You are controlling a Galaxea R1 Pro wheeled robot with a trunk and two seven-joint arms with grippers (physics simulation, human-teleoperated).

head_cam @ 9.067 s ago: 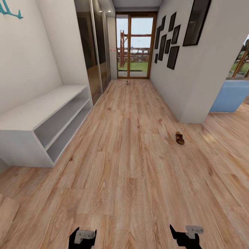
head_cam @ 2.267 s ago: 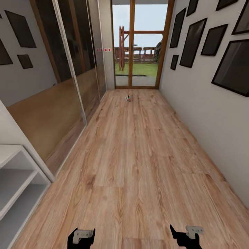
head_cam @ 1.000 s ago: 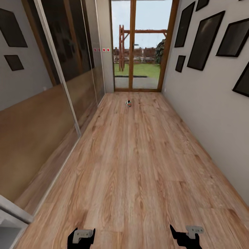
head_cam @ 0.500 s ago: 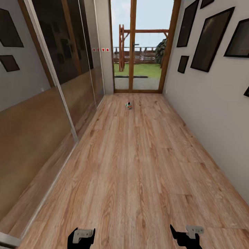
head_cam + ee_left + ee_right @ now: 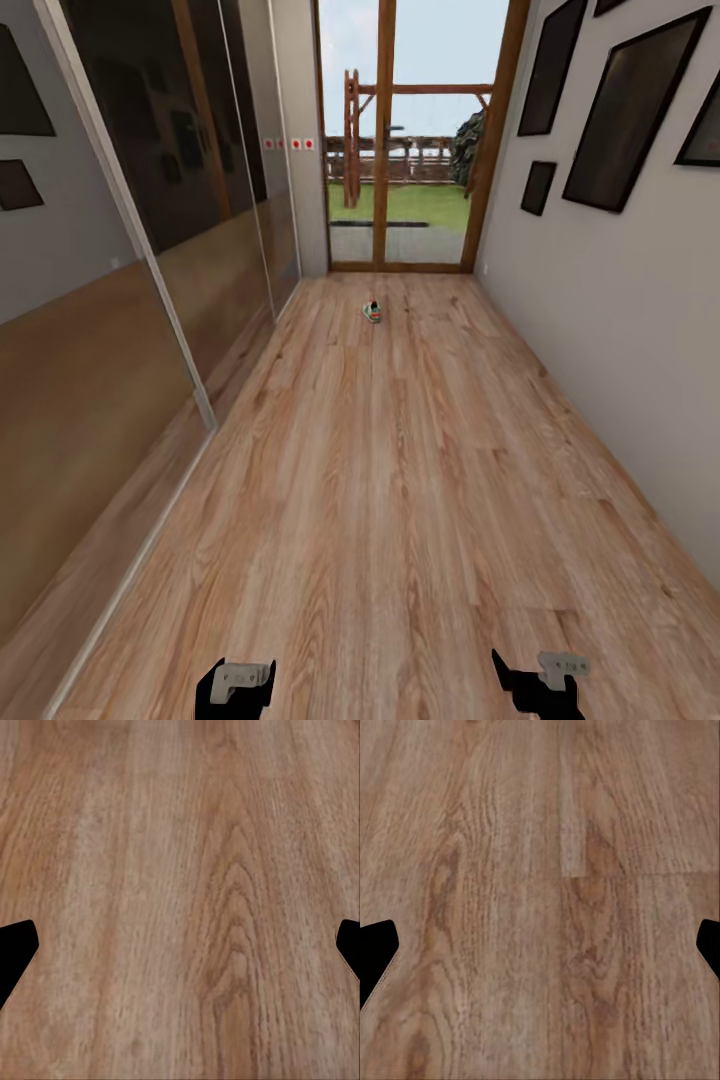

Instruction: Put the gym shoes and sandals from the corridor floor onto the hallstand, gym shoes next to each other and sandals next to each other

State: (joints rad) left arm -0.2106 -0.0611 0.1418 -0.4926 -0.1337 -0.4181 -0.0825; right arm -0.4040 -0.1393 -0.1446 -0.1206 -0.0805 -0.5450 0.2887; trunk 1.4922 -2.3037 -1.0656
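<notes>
Head view, and we're looking straight down a long corridor of light brown wood-grain plank flooring (image 5: 400,470). Both arms sit low at the near edge of the picture: the left black gripper with its pale grey bracket (image 5: 236,688) and the right black gripper with the same grey bracket (image 5: 540,682), each hanging above bare planks, well apart from one another.

Left wrist view: two dark fingertips (image 5: 15,949) peek in from opposite edges, spread wide, nothing but wood grain between them. Right wrist view, same story: fingertips (image 5: 376,945) far apart, plank seams between them, nothing gripped.

Far ahead lies one small gym shoe, white with green and red-orange touches (image 5: 372,312), resting on the floor near the corridor's end, just before the wooden-framed glass door (image 5: 400,140) with grass and a fence beyond. It is a long way from both grippers, roughly midway between the side walls. Too small to tell which way it points.

Along the left wall run dark mirrored sliding wardrobe panels (image 5: 150,200); on the pale right wall hang black-framed pictures (image 5: 640,110).
</notes>
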